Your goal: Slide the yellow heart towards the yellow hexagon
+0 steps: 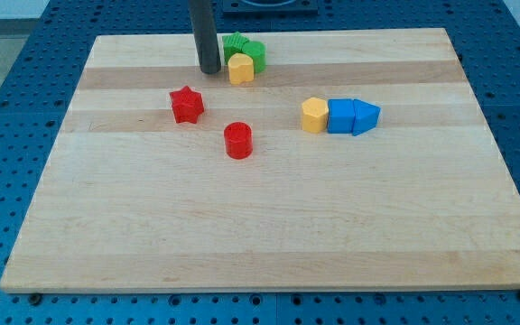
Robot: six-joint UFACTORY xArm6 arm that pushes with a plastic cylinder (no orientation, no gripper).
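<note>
The yellow heart sits near the view's top, touching two green blocks behind it. The yellow hexagon lies to the lower right of the heart, pressed against a blue cube and a blue triangle on its right. My tip rests on the board just left of the yellow heart, a small gap apart from it.
A red star lies below and left of my tip. A red cylinder stands lower, near the board's middle. The wooden board ends on all sides at a blue perforated table.
</note>
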